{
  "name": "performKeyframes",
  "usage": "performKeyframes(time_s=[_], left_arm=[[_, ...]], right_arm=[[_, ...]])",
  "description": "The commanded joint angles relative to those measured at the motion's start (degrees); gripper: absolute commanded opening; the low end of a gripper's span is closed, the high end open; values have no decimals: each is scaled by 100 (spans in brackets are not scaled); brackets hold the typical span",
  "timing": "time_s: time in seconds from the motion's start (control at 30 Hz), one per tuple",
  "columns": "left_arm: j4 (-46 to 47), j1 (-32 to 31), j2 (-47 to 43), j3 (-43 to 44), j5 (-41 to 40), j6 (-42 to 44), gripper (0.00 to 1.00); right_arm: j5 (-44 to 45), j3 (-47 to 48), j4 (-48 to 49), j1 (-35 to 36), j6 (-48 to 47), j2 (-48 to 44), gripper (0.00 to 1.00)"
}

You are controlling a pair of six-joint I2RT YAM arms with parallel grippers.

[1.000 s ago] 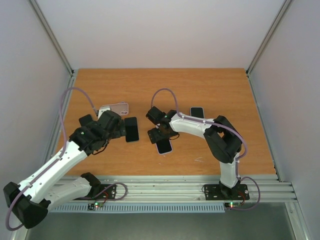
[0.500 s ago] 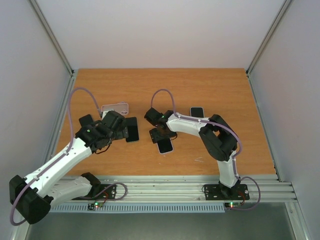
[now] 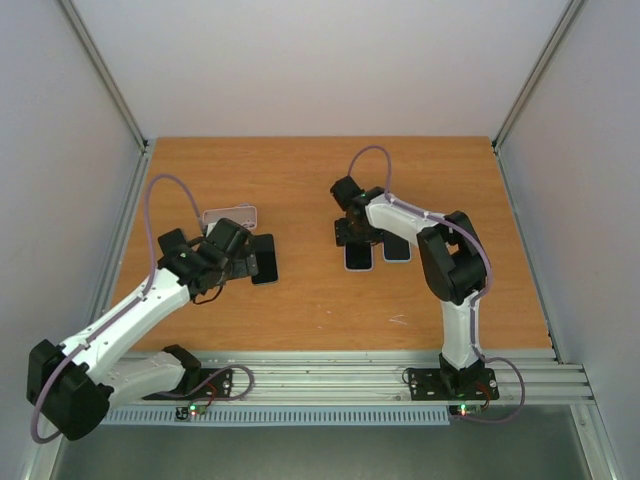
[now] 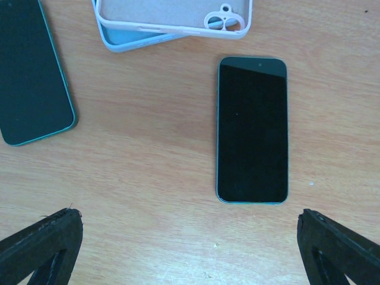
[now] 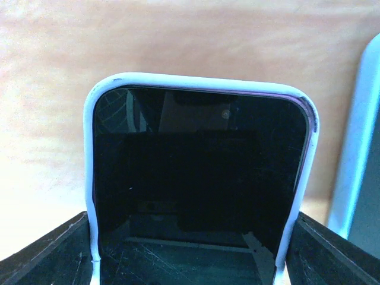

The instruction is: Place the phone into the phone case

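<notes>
Two grippers: the left gripper [image 4: 190,252] hovers over bare wood, its black fingers [image 4: 41,249] spread as wide as they go with nothing between them. The right gripper [image 5: 193,255] has its black fingers [image 5: 50,255] pressed against both long edges of the cased phone.
tabletop [image 3: 320,180]: orange-brown board, matte, with fine wood-grain streaks.
black phone [image 4: 252,138]: flat glossy black slab with rounded corners and a thin teal-blue rim. It lies screen up and bare on the left half of the table, just beyond the left fingers and nearer than the cases, touching neither.
pink case [image 4: 178,15]: pale pink, soft-looking shell, hollow side up, with ringed camera cut-outs at one end. It lies askew on top of the blue case.
blue case [image 4: 127,40]: pale blue shell; only one corner shows from under the pink one.
green-rimmed phone [image 4: 32,77]: dark screen with a teal edge, lying left of the black phone and well apart from it.
cased phone [image 5: 199,178]: dark glass in a pale blue-white rubbery bumper, lying right of the table's centre. There is a dark scuff at one far corner and fine scratches on the near glass.
second cased phone [image 3: 397,250]: black screen with a pale rim, just right of the cased phone.
views: only the left wrist view shows the blue case and the teal rims. Only the right wrist view shows the scuff and scratches. Only the top view shows both arms.
</notes>
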Motion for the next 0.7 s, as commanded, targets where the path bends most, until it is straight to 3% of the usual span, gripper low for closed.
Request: performKeyframes(time_s=[0.0,0.2,0.67], left_arm=[[316,246,139,-113,305,27,99],[515,738,308,-244,976,79,100],[730,1579,916,29,1708,237,99]], right_arm=[[107,375,5,-321,-286,247,79],[174,538,-142,-512,-518,541,79],[493,757,-496,-628,-881,746,80]])
